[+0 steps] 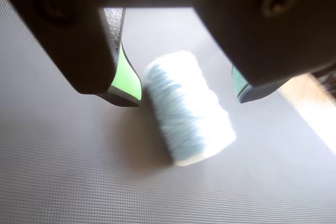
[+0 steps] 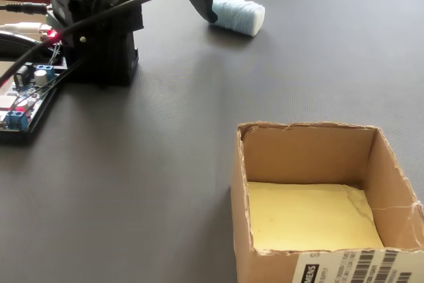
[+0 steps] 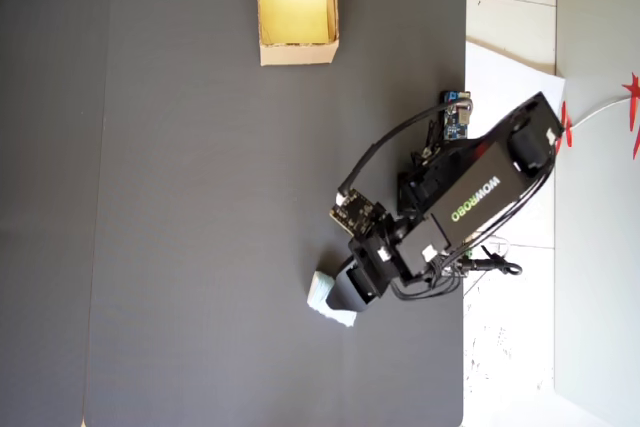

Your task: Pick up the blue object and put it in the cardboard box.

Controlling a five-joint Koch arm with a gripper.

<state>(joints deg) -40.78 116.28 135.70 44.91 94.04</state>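
A big dark mat (image 3: 220,247) covers the counter. The cardboard box (image 2: 308,157) sits empty on it, far from the arm (image 3: 470,197). The hand (image 1: 186,95) is wide apart above the blue object (image 1: 189,114), which lies on the mat between its fingers.

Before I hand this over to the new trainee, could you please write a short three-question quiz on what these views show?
1. True or false: the blue object already lies inside the cardboard box.
2. In the wrist view, the end effector is: A) shut on the roll, B) open with a jaw on either side of it, C) far from it.
3. What surface does the blue object rest on?

Key: 1 false, the box holds nothing. 2 B. 3 the dark mat.
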